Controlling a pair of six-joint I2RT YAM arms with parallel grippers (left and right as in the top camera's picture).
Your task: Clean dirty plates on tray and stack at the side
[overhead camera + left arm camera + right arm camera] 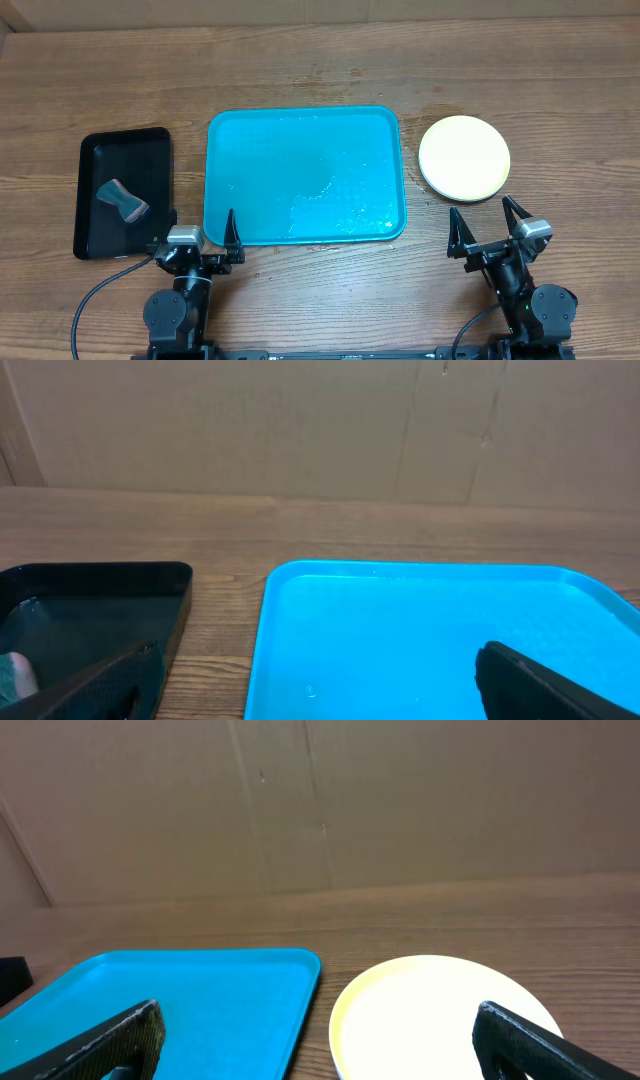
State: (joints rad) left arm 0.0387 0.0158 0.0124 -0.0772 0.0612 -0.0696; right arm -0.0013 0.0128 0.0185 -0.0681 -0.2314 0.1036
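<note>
Two black robot arms sit folded low at the near edge, side by side and well apart, the left gripper and right gripper both pointing forward with jaws spread wide

We see the teal tray lying flat and the plates stacked at its three o'clock.
The tray is a rounded-corner rectangle with a raised rim, its long sides running nine to three. We make out a wet sheen and faint streaks toward its five o'clock corner. The plates sit just beside the tray's right rim, not touching it. A white plate lies on top, face up and level, and a yellow-green plate shows only its edge from four to seven o'clock. We cannot tell how many lie beneath.
</note>
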